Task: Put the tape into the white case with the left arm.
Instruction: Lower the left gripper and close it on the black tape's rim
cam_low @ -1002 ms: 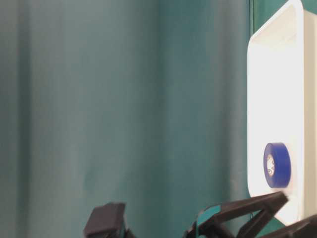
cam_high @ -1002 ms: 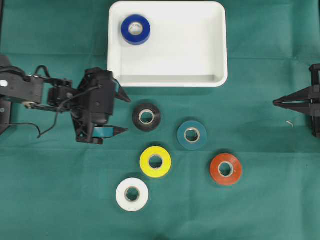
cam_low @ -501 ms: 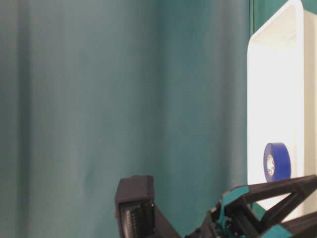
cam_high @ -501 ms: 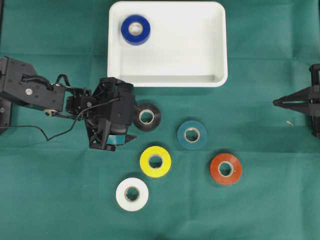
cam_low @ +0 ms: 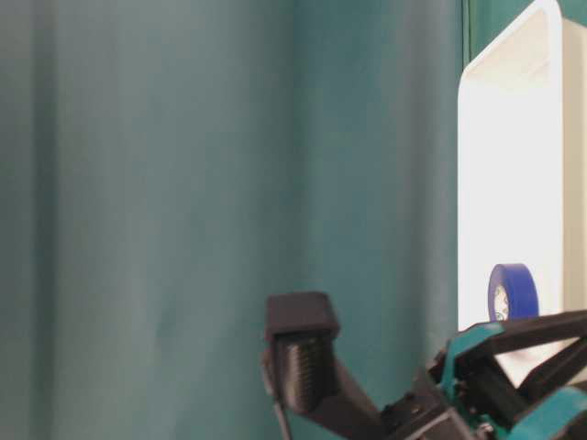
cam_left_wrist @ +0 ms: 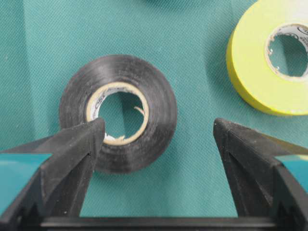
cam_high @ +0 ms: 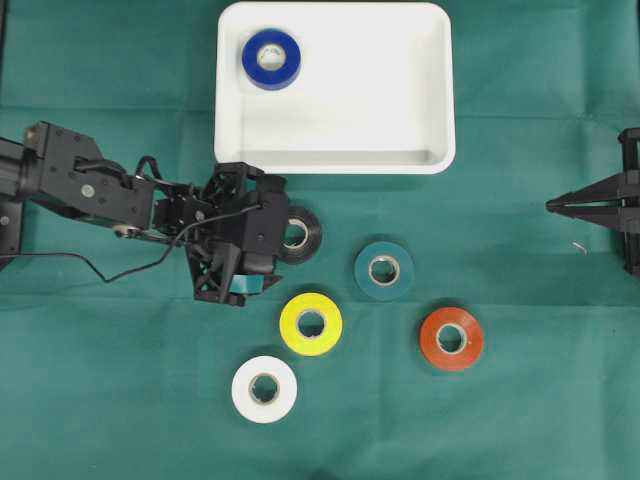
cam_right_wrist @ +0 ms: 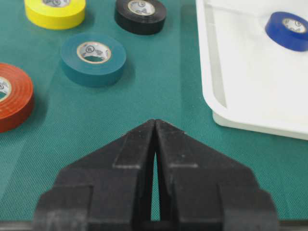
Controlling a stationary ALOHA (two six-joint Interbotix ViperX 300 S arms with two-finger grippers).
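Observation:
A black tape roll [cam_high: 303, 233] lies flat on the green cloth, partly under my left gripper [cam_high: 264, 238]. In the left wrist view the black tape roll [cam_left_wrist: 120, 72] sits between the wide-open jaws of the left gripper [cam_left_wrist: 159, 127]. The left fingertip [cam_left_wrist: 91, 137] overlaps the roll's core hole and the right one [cam_left_wrist: 226, 137] stands over bare cloth beside it. Nothing is gripped. The white case [cam_high: 380, 100] stands at the back with a blue roll [cam_high: 271, 58] inside. My right gripper [cam_high: 552, 206] rests shut at the right edge.
Teal [cam_high: 384, 270], yellow [cam_high: 311, 323], orange-red [cam_high: 451, 338] and white [cam_high: 264, 388] rolls lie on the cloth in front of the case. The yellow roll [cam_left_wrist: 269, 53] is close to the right finger. The case's near rim [cam_high: 335, 163] is just behind the black roll.
The left arm has moved right and tipped down over the black roll, which now lies between its open jaws. The right arm and all the rolls stayed put.

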